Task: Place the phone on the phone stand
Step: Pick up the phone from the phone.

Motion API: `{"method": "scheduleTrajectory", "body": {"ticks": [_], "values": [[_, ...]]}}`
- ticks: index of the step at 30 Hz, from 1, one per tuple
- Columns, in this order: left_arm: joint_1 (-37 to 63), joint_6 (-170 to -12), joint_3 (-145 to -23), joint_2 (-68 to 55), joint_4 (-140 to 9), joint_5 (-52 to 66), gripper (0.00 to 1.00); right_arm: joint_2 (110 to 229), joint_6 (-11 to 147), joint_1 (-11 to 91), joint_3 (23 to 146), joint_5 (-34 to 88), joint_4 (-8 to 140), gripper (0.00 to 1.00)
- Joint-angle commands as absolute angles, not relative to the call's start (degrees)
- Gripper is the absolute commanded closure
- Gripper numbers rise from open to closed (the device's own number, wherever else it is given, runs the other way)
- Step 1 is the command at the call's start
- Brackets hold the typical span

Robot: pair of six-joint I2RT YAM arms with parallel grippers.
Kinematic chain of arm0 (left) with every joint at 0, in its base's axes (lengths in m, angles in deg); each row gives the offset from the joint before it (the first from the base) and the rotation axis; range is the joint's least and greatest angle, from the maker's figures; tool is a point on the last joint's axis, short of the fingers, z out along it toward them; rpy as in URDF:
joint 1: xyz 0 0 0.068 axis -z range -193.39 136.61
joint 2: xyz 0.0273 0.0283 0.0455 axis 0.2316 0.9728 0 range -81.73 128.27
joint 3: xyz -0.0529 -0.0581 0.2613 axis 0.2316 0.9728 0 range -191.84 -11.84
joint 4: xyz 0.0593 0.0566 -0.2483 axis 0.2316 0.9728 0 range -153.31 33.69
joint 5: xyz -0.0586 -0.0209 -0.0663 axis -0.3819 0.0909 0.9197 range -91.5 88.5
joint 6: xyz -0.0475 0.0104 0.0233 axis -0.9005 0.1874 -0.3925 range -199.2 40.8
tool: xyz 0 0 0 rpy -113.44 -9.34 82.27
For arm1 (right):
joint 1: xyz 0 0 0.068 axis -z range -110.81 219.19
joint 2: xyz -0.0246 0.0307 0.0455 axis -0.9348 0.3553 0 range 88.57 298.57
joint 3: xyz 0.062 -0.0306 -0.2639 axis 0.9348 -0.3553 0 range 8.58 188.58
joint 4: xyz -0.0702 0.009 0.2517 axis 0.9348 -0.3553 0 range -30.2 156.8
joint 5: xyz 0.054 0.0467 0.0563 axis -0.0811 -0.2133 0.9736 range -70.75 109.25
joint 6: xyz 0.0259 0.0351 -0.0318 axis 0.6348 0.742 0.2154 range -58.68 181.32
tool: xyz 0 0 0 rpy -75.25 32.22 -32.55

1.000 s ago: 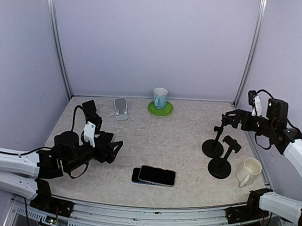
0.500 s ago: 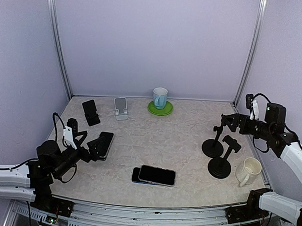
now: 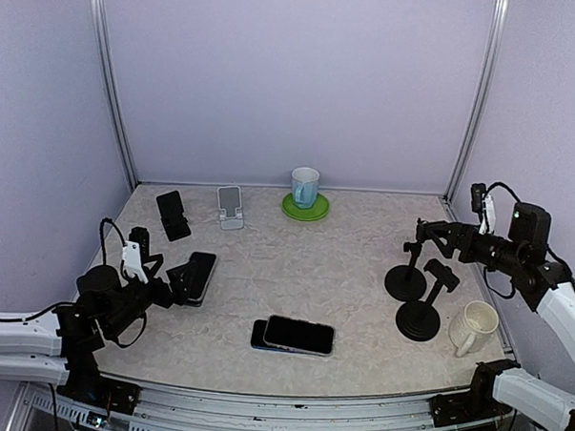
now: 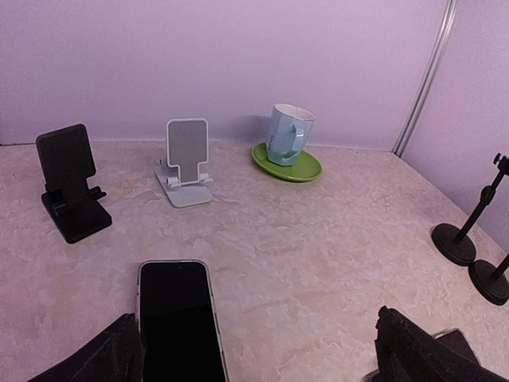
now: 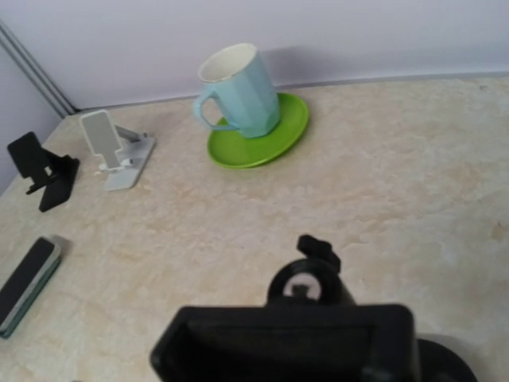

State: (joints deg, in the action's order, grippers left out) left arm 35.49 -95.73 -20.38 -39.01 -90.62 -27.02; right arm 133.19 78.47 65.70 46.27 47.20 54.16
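Phones lay in two spots on the marbled table [image 3: 343,266]: a dark phone [image 3: 197,276] flat at the lower left of the overhead view, and two stacked phones [image 3: 297,335] near the bottom centre. The left gripper [image 3: 175,285] hovered high near the dark phone, its jaws spread wide. In the left wrist view one of its fingers [image 4: 103,358] was just beside the phone's left edge and the other was well off to the right, so nothing was clamped. The black phone stand [image 3: 173,215] and the white phone stand [image 3: 231,206] stood bare side by side in the upper left, well apart from that phone. A blue mug [image 3: 305,187] sat on a green saucer [image 3: 305,211] at upper centre. The right gripper [image 3: 437,234] hung at the right above two black round-based stands [image 3: 413,297], with a cream mug [image 3: 475,326] just right of them. Its own camera showed the blue mug and saucer beyond a dark block, possibly a clamp head, and its jaws were apart.
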Motion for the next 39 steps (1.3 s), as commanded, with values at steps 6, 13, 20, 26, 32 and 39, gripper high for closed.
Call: {"method": "scheduleTrajectory", "body": {"ticks": [6, 13, 20, 26, 32, 39], "values": [[34.96, -96.38, -22.19, -37.96, -89.96, -26.89, 0.01, 131.89, 77.90, 66.29, 45.83, 47.20, 52.15, 0.18], [34.50, -99.10, -23.92, -34.37, -86.27, -35.25, 0.01, 130.69, 77.44, 66.30, 48.61, 40.14, 49.04, 0.11], [33.64, -102.37, -29.74, -22.21, -81.54, -37.79, 0.01, 131.05, 76.38, 66.29, 51.15, 38.70, 46.80, 0.09], [33.52, -105.01, -37.46, -12.10, -73.55, -41.07, 0.01, 130.42, 75.76, 66.29, 52.51, 38.09, 44.84, 0.07], [32.76, -105.71, -44.39, -5.06, -67.17, -38.96, 0.01, 129.04, 76.86, 66.29, 53.46, 39.11, 43.91, 0.07], [29.26, -102.68, -48.41, 1.16, -65.62, -30.39, 0.01, 127.47, 77.25, 66.29, 54.45, 40.28, 42.58, 0.06]]}}
